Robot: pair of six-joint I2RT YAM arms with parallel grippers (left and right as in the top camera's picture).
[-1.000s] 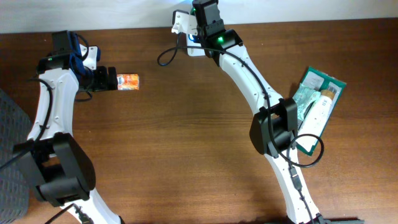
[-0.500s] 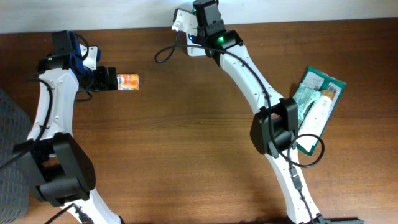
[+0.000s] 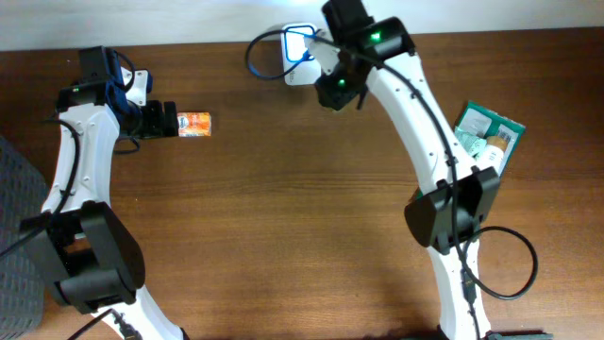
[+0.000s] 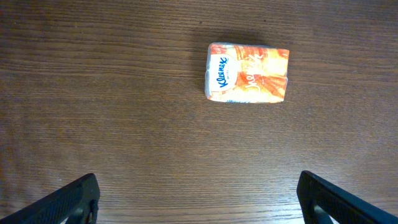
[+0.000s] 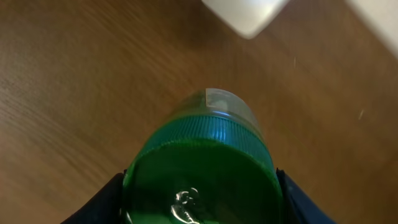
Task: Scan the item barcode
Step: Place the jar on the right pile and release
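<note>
- In the right wrist view you see the green bottle (image 5: 202, 168) cap-end; a bit of its clear body shows above the cap.
- The right gripper (image 5: 200, 202) shows as dark slivers of fingers (image 5: 102, 205) beside the bottle, cropped below.
- The white shape (image 5: 245, 12) at the top edge is blurred and cut off.
- From overhead, the tray (image 3: 510, 132) is partly hidden by the right arm, and its contents are too small to name.
- Of the left gripper (image 4: 199, 205) you get two fingertips (image 4: 68, 202), cut by the bottom corners.
</note>
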